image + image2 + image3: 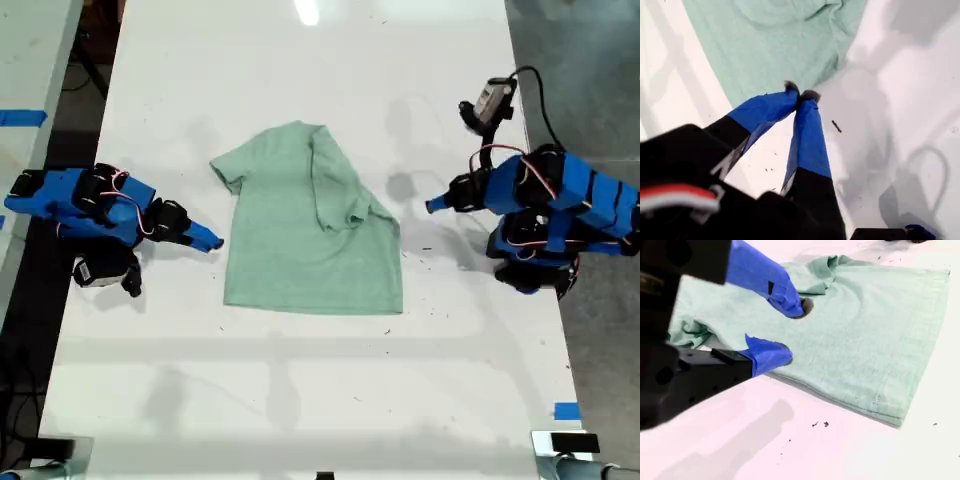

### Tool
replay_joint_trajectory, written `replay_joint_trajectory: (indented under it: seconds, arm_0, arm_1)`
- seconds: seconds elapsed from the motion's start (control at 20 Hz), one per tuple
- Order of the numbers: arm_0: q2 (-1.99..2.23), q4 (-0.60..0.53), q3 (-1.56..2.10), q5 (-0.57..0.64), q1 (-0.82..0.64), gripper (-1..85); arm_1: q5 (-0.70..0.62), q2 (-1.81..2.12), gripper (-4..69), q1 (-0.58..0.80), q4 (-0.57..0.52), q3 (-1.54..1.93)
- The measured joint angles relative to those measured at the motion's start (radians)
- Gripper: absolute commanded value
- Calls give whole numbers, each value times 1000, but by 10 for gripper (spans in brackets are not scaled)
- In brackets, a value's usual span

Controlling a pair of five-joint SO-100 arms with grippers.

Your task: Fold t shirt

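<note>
My first gripper [800,94] pinched closed, empty; my second gripper [790,332] parted, empty, at the t shirt [305,225] edge mid-table [300,400]. One sleeve folded in; other side and lengthwise folds remain.

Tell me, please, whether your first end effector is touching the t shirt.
Apart: the exterior view shows bare table between my first end effector and the t shirt.
</note>
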Motion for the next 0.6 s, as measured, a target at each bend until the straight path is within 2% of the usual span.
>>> replay_joint_trajectory:
  seconds: [0.15, 0.35, 0.4, 0.5, 0.6]
  arm_0:
    - [0, 0, 0, 0, 0, 113]
    - [0, 0, 0, 0, 0, 113]
    - [0, 0, 0, 0, 0, 113]
    - [0, 0, 0, 0, 0, 113]
    - [0, 0, 0, 0, 0, 113]
  arm_1:
    - [0, 422, 20, -32, -12, 374]
    - [-40, 489, 20, -12, -64, 617]
    - [-34, 492, 22, 2, -69, 643]
    - [14, 494, 78, 21, -66, 653]
    - [28, 494, 66, 21, -66, 655]
